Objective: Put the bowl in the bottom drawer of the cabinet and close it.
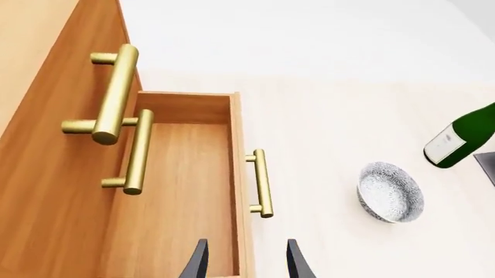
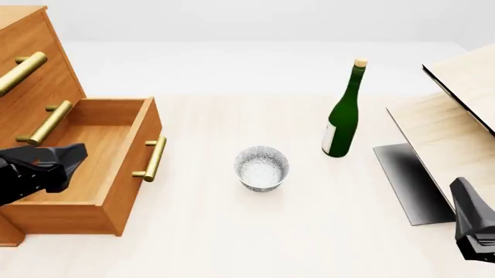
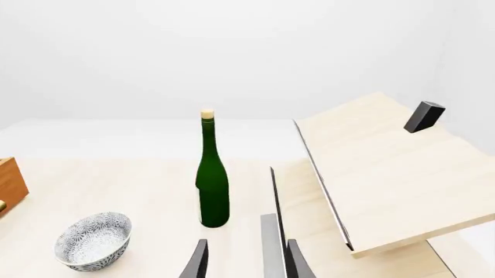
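The speckled white bowl [image 2: 261, 168] stands upright on the table, right of the cabinet [image 2: 46, 75]; it also shows as the bowl [image 1: 390, 191] and the bowl [image 3: 93, 240] in the wrist views. The bottom drawer [image 2: 133, 174] is pulled out and has nothing in it, and its brass handle [image 2: 150, 159] faces the bowl. My left gripper [image 2: 71, 159] hovers open over the drawer's near left part. In the left wrist view its fingertips [image 1: 195, 263] hold nothing, close to the drawer [image 1: 182, 191]. My right gripper [image 2: 462, 188] is open at the near right, far from the bowl.
A green wine bottle [image 2: 342, 113] stands behind and right of the bowl. A pale wooden structure [image 2: 456, 110] with a dark panel [image 2: 410, 179] fills the right side, close to my right gripper [image 3: 246, 265]. The two upper drawers are shut, with their handles [image 2: 48, 123] sticking out.
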